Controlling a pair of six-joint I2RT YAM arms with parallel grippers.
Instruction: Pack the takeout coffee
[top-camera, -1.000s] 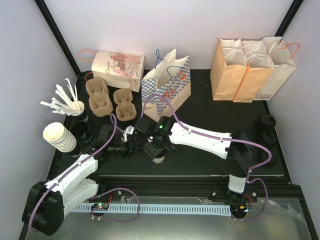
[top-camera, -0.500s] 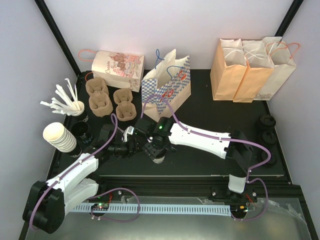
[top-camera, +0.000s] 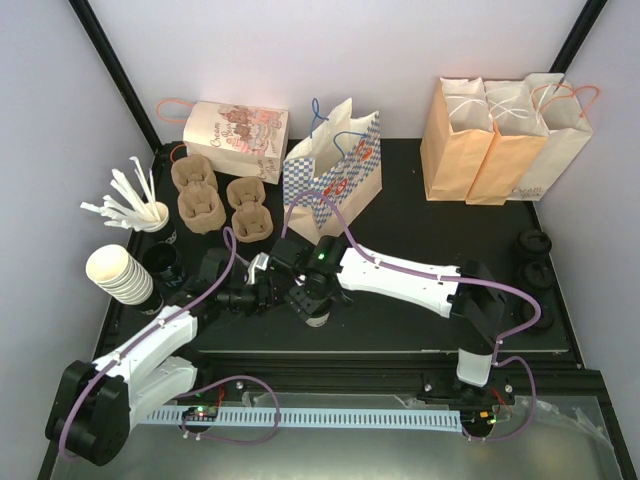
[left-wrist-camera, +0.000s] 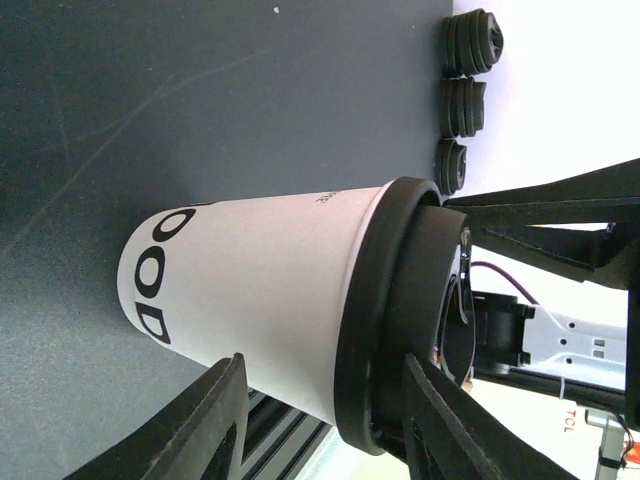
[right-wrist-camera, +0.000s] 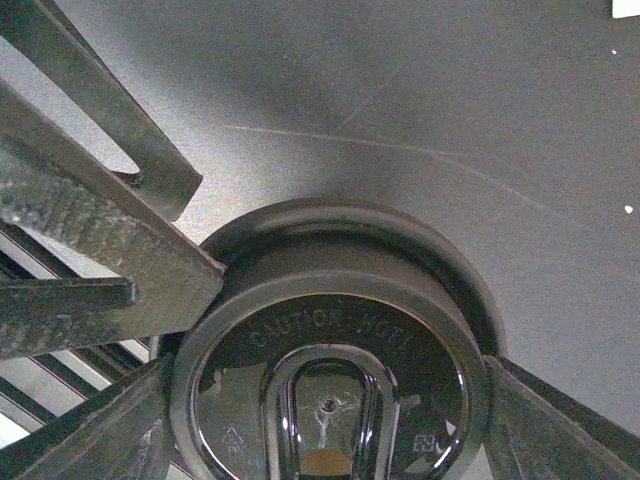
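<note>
One takeout coffee (top-camera: 318, 318), a white cup with black printing and a black lid, stands on the black table near the front middle. In the left wrist view the cup (left-wrist-camera: 270, 300) fills the frame, its lid (left-wrist-camera: 400, 320) to the right. My left gripper (left-wrist-camera: 322, 365) is open and turned on its side, its fingers just short of the cup. It lies left of the cup in the top view (top-camera: 272, 293). My right gripper (right-wrist-camera: 325, 385) comes from above and is shut on the lid (right-wrist-camera: 330, 330), a finger touching each side. One left finger (right-wrist-camera: 110, 250) lies against the lid's rim.
Brown pulp carriers (top-camera: 220, 200) and a blue checked bag (top-camera: 335, 170) stand behind the cup. A printed bag (top-camera: 235, 128) is at the back left and orange bags (top-camera: 490, 130) at the back right. Stacked plain cups (top-camera: 118, 275) are at the left, and black lid stacks (top-camera: 532, 258) at the right edge.
Both arms have shifted only slightly around the cup. The cup stands in the same place.
</note>
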